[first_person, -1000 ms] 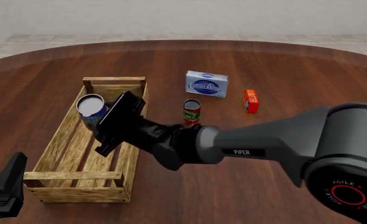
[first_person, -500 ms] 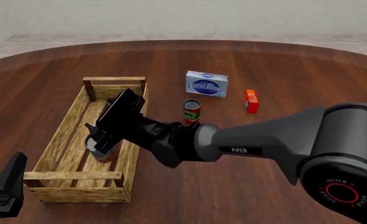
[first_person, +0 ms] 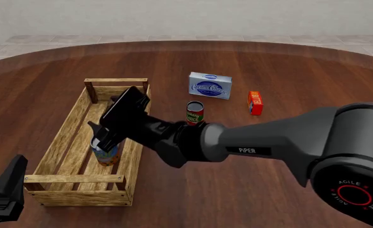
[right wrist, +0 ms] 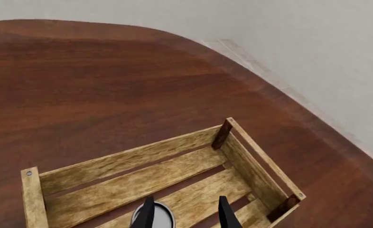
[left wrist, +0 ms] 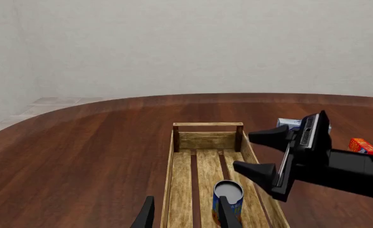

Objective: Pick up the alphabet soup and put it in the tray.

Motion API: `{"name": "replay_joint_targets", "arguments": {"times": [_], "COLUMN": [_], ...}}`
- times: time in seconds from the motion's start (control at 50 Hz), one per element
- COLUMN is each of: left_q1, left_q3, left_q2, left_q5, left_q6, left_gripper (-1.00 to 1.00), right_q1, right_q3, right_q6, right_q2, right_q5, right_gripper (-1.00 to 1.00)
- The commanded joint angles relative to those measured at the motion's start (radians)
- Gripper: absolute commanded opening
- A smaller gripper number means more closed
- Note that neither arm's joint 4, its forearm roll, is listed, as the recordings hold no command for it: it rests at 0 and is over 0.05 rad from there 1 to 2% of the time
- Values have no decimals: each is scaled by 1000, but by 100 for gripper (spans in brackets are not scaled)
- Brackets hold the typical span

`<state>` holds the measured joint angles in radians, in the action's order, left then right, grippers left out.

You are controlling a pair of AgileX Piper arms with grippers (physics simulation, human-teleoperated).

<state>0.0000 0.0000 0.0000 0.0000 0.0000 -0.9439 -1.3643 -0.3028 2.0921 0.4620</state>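
Step in hand: release, judged; soup (first_person: 105,154) stands upright on the slats inside the tray (first_person: 60,183), toward its near half, so the placing looks done bar the retreat.

Near: left claw (first_person: 3,190) low at the near counter (first_person: 173,204) edge, idle, holding nothing; fingers parted in its wrist view (left wrist: 185,216), so released.

Middle: right claw (first_person: 101,137) hangs over the tray, just above the soup; from the left wrist view (left wrist: 262,154) its two fingers stand spread with a clear gap, nothing between them, can (left wrist: 228,199) apart below; released, not touching as far as I can tell.

Right wrist view: can top (right wrist: 153,216) just beyond the fingertips.

Next: lift the right arm straight up, clear of the tray wall and can top; a sideways drag could tip the can.

Far: other can (first_person: 195,113), blue box (first_person: 210,85), red box (first_person: 255,103) untouched.
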Motion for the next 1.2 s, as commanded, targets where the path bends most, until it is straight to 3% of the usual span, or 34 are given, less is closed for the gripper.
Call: {"name": "replay_joint_targets", "arguments": {"times": [0.02,1.2], "left_q1": [0,0], "left_q3": [0,0], "left_q2": [0,0], "left_q5": [0,0], "left_q6": [0,0], "left_gripper": [100,100], "right_q1": [8,99], "right_q3": [4,218], "right_q6": [1,62], "right_q2": [-14,-247], "right_q5": [-5,56], "right_gripper": [100,100]}}
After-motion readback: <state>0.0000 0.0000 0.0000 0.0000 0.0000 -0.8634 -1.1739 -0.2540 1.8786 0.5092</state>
